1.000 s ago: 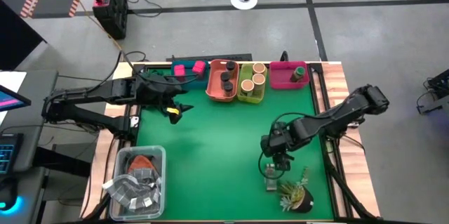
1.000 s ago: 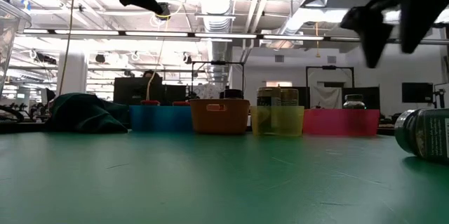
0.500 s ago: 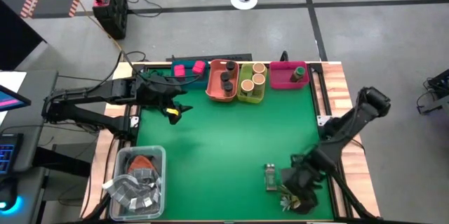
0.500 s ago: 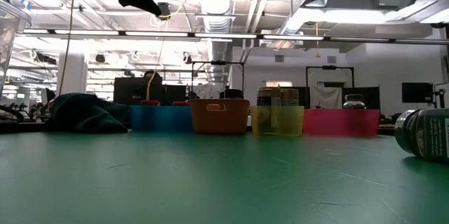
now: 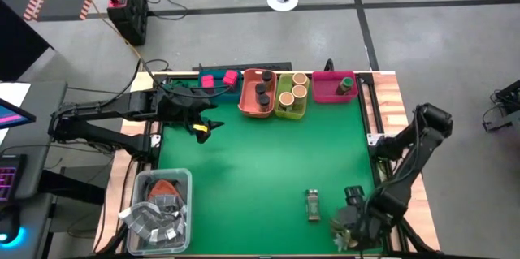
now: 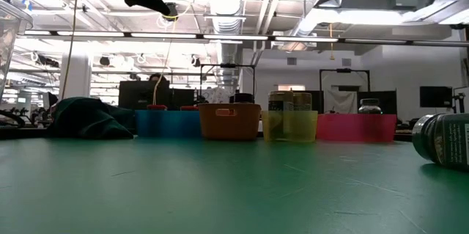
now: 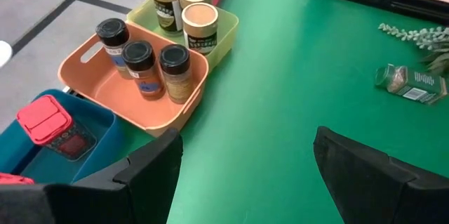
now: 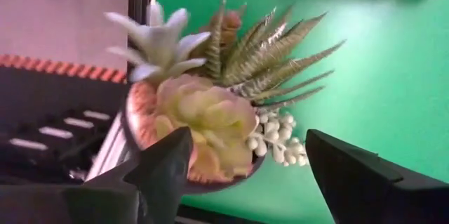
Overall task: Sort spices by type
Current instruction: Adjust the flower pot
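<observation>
Since the earlier frames my right arm swings from the middle of the green mat to its near right corner, so my right gripper (image 5: 351, 228) now hangs over the potted succulent plant (image 8: 203, 115) there; its fingers stand apart, grasping nothing. My left gripper (image 5: 203, 119) holds its place above the far left of the green table mat (image 5: 252, 161), fingers likewise spread and empty.

One glass spice jar with a green lid (image 5: 313, 205) lies on its side on the mat, just beside the plant and apart from the right gripper; it also shows at the right edge of the low view (image 6: 442, 139).

Along the far edge stand four small plastic trays:
- blue tray (image 7: 98, 140) with pink cube-like boxes (image 7: 45, 120);
- orange tray (image 7: 91, 87) with three dark-lidded jars (image 7: 139, 69);
- yellow-green tray (image 7: 226, 24) with three tan-topped cylinders (image 7: 198, 27);
- pink tray (image 5: 323, 90) with one green-topped jar (image 5: 346, 85).

A clear plastic tub of grey packets (image 5: 158, 210) sits at the near left corner.
</observation>
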